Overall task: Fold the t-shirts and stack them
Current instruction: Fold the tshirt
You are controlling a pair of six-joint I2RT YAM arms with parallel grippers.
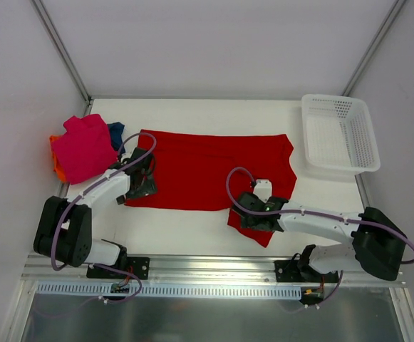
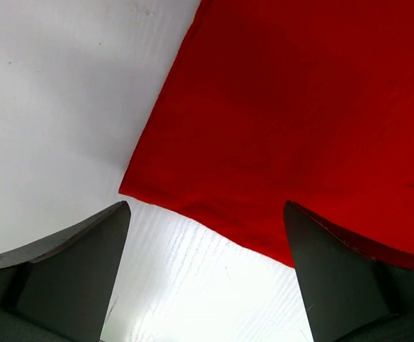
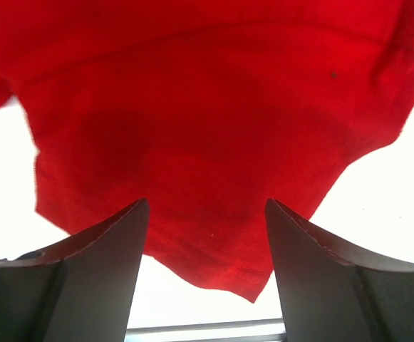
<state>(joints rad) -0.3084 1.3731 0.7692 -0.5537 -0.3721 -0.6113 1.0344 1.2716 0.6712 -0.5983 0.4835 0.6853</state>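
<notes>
Top view: red t-shirt [image 1: 207, 167] spread flat across the middle of the table [image 1: 192, 231], long side left to right, one sleeve trailing toward my near right. My left gripper [image 1: 144, 182] sits at the shirt's left end, my right gripper [image 1: 253, 210] over that near-right sleeve. Only this view takes in the rest: magenta-pink t-shirt [image 1: 85, 146] heaped at far left on top of the orange t-shirt [image 1: 55, 160], dark blue t-shirt [image 1: 115, 132] peeking out behind, white mesh basket [image 1: 338, 132] at far right. Jaw state hard to read from up here. Left wrist view: my left gripper [image 2: 207, 271] is spread wide, nothing pinched. A corner of the red t-shirt [image 2: 299, 121] lies just ahead, its hem running slantwise across the gap; the right-hand finger [image 2: 342, 278] overlaps the cloth's edge, the other stands over bare table. Right wrist view: my right gripper [image 3: 207, 263] also spread, no cloth pinched. The red t-shirt [image 3: 207, 121] fills the frame ahead, rumpled, a pointed edge lying between the fingers.
</notes>
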